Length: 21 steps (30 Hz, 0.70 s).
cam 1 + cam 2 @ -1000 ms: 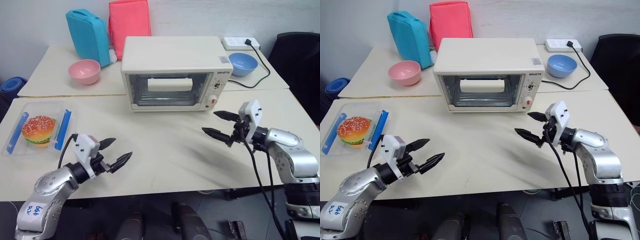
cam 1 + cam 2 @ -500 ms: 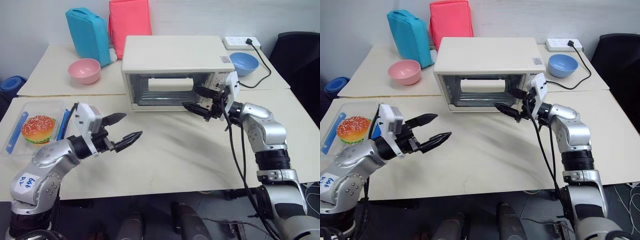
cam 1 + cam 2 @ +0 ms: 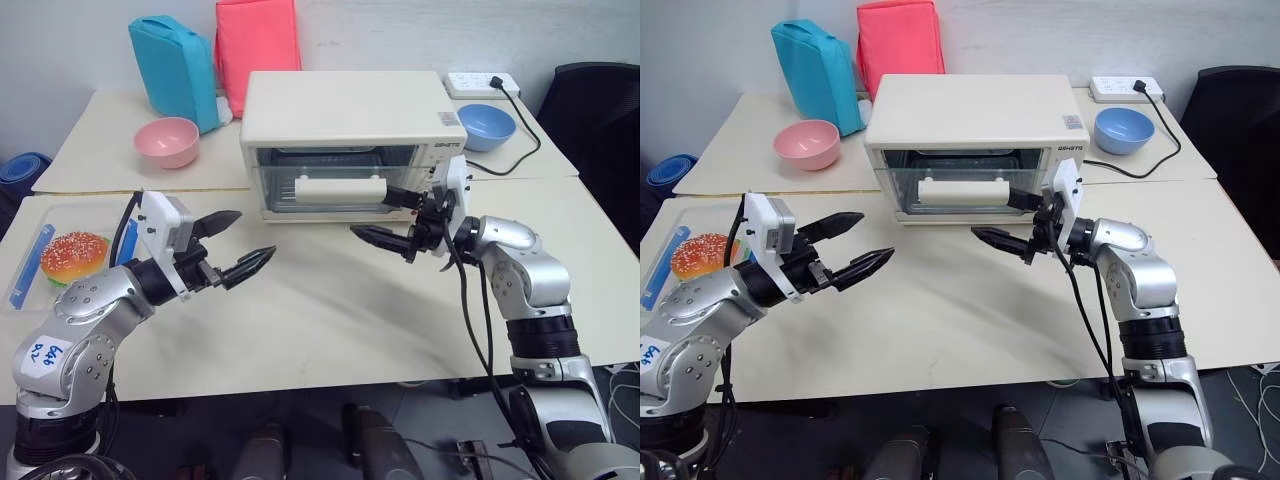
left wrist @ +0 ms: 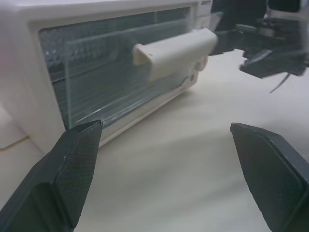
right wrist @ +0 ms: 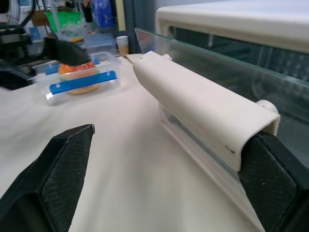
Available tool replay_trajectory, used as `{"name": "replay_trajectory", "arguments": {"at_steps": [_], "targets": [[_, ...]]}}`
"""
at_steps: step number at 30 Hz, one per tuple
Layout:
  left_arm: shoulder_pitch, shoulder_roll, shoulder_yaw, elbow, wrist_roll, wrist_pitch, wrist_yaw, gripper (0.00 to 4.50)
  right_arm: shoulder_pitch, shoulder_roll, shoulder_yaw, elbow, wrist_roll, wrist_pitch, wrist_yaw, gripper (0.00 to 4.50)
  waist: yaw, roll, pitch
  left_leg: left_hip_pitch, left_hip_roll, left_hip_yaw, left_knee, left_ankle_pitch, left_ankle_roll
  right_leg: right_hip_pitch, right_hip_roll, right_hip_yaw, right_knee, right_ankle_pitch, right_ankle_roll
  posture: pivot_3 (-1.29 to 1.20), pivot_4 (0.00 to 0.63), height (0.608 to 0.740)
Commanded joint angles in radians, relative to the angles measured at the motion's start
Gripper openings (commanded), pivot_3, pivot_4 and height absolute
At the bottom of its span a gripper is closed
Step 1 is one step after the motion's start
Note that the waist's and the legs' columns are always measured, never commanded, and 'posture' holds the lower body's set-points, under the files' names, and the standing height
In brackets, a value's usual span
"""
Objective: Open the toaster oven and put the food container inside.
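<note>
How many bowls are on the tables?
2: a pink bowl left of the toaster oven, and a blue bowl to its right, near the power strip.

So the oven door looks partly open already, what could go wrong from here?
The right gripper has one finger hooked behind the door handle without squeezing it, so it could slip off and let the glass door snap back or drop. Pulling might also drag the light toaster oven forward. The food container sits close beside the left gripper, which could bump it.
</note>
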Motion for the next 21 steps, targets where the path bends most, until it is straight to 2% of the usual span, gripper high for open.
{"name": "replay_trajectory", "arguments": {"at_steps": [1, 4, 15, 16, 21], "targets": [[-0.068, -0.018, 0.019, 0.019, -0.014, -0.031, 0.012, 4.31, 0.035, 0.001, 0.012, -0.088, 0.027, -0.004, 0.009, 4.50, 0.004, 0.000, 0.000, 0.000, 0.000, 0.000, 0.000, 0.000, 0.000, 0.000, 0.000, 0.000, 0.000, 0.000, 0.000, 0.00, 0.150, 0.740], [-0.140, -0.021, 0.036, 0.074, -0.033, -0.021, 0.013, 3.57, 0.063, 0.006, 0.018, -0.107, 0.025, -0.005, -0.001, 4.50, 0.002, 0.000, 0.000, 0.000, 0.000, 0.000, 0.000, 0.000, 0.000, 0.000, 0.000, 0.000, 0.000, 0.000, 0.000, 0.00, 0.150, 0.740], [-0.365, 0.007, -0.083, 0.355, 0.160, -0.173, -0.072, 0.22, 0.092, 0.022, 0.016, -0.111, 0.022, -0.023, -0.036, 4.50, 0.003, 0.000, 0.000, 0.000, 0.000, 0.000, 0.000, 0.000, -0.001, 0.000, 0.000, 0.000, 0.001, 0.000, 0.000, 0.00, 0.150, 0.740], [-0.379, 0.006, -0.097, 0.377, 0.178, -0.187, -0.080, 0.04, 0.097, 0.023, 0.017, -0.116, 0.022, -0.023, -0.038, 4.50, 0.003, 0.000, 0.000, 0.000, 0.000, 0.000, 0.000, 0.000, -0.001, 0.000, 0.000, 0.000, 0.002, 0.000, 0.000, 0.00, 0.150, 0.740], [-0.435, -0.010, -0.163, 0.455, 0.237, -0.238, -0.138, 0.04, 0.127, 0.023, 0.012, -0.154, 0.031, -0.015, -0.052, 4.50, 0.005, 0.000, 0.000, -0.001, 0.000, -0.001, 0.000, 0.000, -0.001, 0.000, 0.000, -0.001, 0.002, 0.000, 0.000, 0.00, 0.150, 0.740]]}}
